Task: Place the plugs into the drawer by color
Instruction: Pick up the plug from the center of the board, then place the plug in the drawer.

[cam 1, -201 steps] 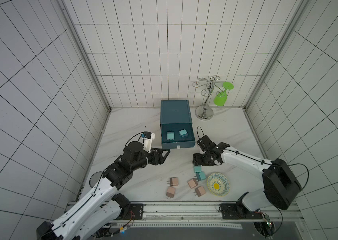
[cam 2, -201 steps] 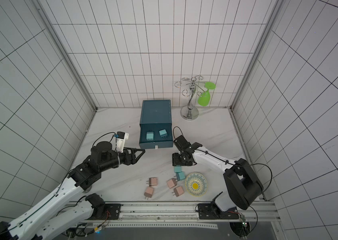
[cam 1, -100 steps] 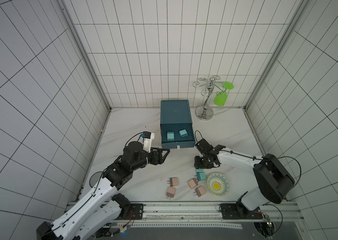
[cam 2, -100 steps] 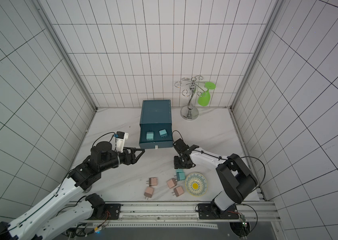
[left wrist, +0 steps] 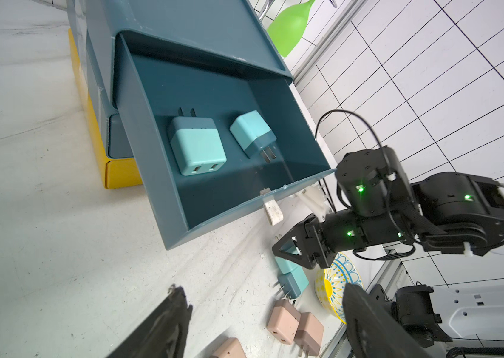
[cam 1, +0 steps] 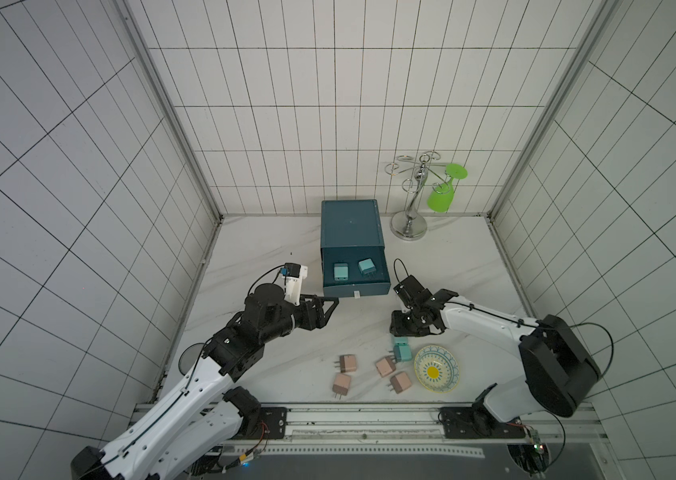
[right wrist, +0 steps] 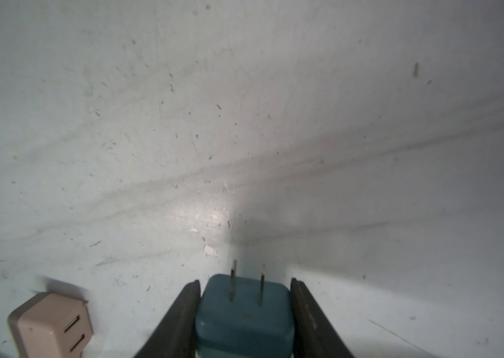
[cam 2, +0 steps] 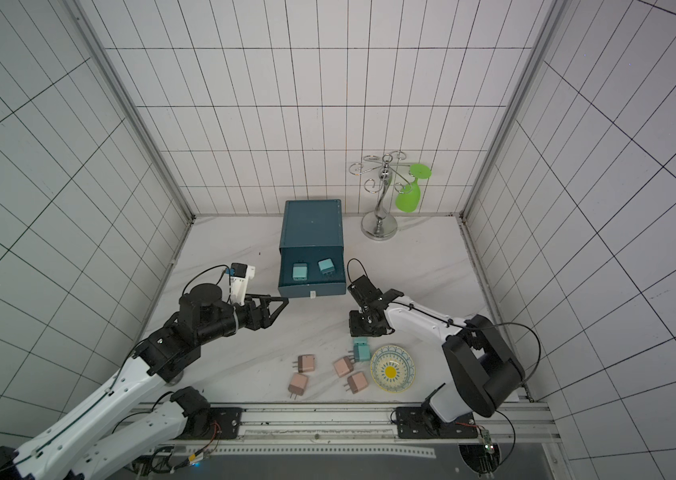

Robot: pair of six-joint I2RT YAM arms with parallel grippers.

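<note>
My right gripper (right wrist: 244,282) is shut on a pale teal plug (right wrist: 244,313), prongs pointing away from the wrist, low over the table. In both top views it (cam 1: 400,332) sits just behind a second teal plug (cam 1: 404,353). Several pinkish-beige plugs (cam 1: 347,363) (cam 1: 400,382) lie near the table's front edge. The dark teal drawer (cam 1: 355,289) stands pulled open with two teal plugs (cam 1: 341,272) (cam 1: 366,266) inside. My left gripper (cam 1: 328,305) hangs open and empty by the drawer's front left corner.
A patterned dish (cam 1: 437,368) sits right of the loose plugs. A metal glass stand (cam 1: 410,216) with a green glass (cam 1: 440,199) stands at the back right. The drawer cabinet rests on a yellow base (left wrist: 120,173). A pinkish-beige plug (right wrist: 51,325) lies beside my right fingers.
My right gripper has moved forward and down onto the teal pair and its jaws have shut on one teal plug. The left arm has not moved.
</note>
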